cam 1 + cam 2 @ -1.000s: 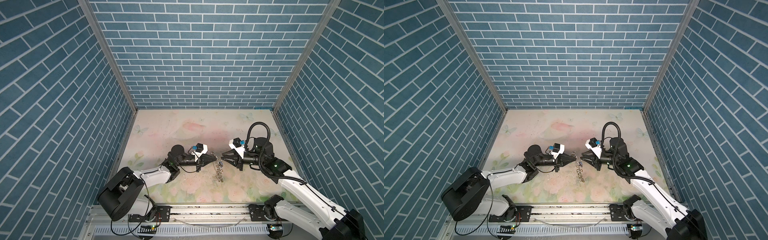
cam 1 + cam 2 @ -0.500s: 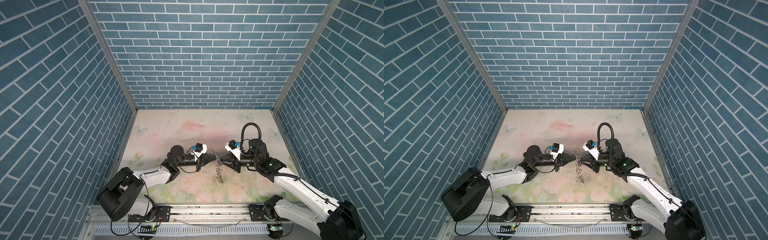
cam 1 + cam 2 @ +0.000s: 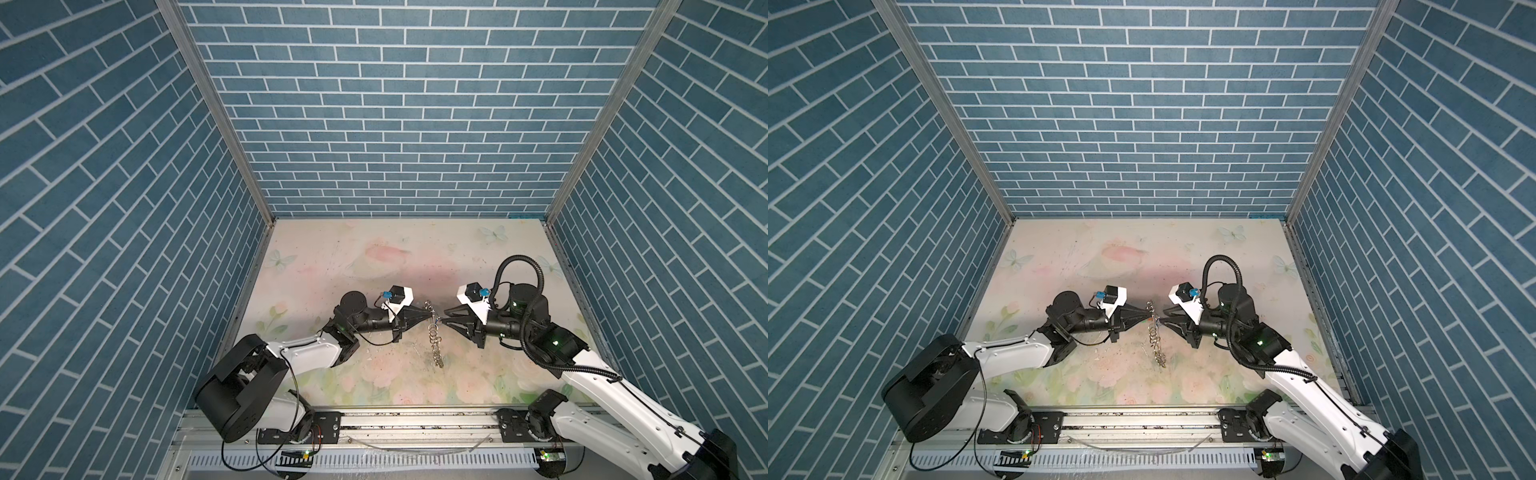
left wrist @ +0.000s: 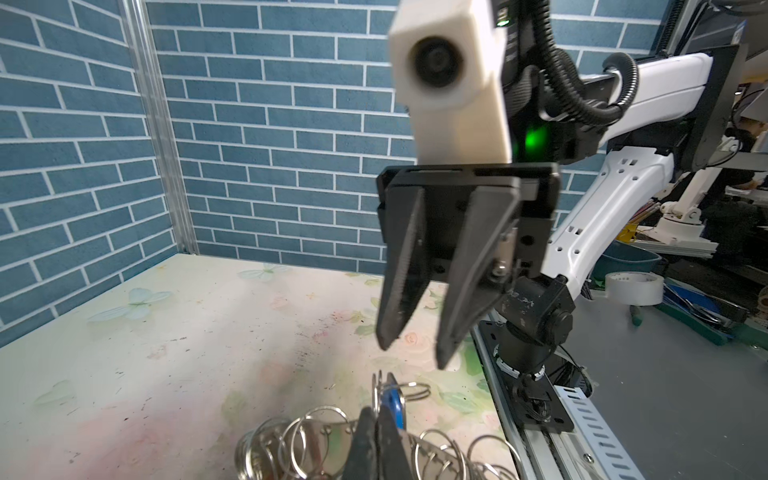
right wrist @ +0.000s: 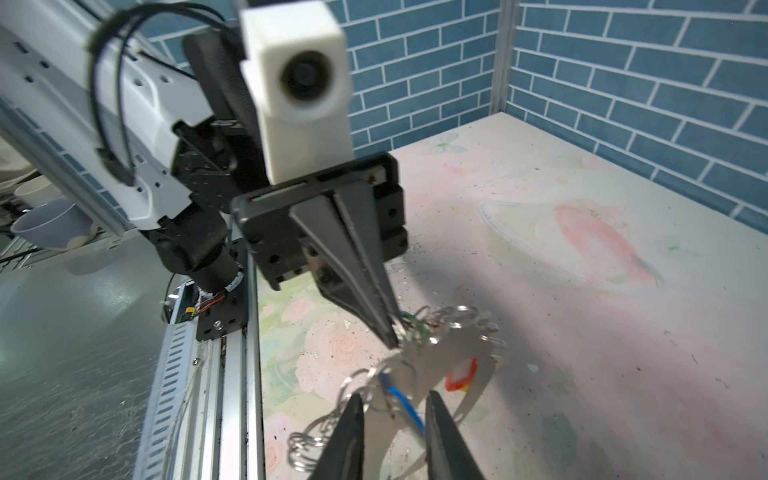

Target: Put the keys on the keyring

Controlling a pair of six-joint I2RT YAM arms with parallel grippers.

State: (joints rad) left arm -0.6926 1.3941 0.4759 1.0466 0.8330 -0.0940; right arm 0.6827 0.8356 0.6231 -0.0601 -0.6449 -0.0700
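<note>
The keyring (image 3: 434,345) (image 3: 1156,344), a silvery band strung with many split rings, hangs from my left gripper (image 3: 429,317) (image 3: 1149,318), which is shut on its top. In the left wrist view the left gripper (image 4: 377,411) pinches the keyring (image 4: 299,436), and a blue key (image 4: 392,409) sits just past its tips. My right gripper (image 3: 445,322) (image 3: 1163,322) (image 4: 413,355) faces it, open. In the right wrist view the right gripper (image 5: 394,395) straddles the blue key (image 5: 401,399) with gaps on both sides. Red (image 5: 459,376) and green (image 5: 419,328) tags hang on the keyring (image 5: 440,353).
The floral tabletop (image 3: 374,257) is boxed in by blue brick walls (image 3: 395,124) on three sides. An aluminium rail (image 3: 415,419) carrying both arm bases runs along the front edge. Small dark specks lie scattered on the table under the grippers.
The right gripper pushed in toward the keyring, then eased back a little with its jaws wider apart. The left gripper and keyring have stayed put.
</note>
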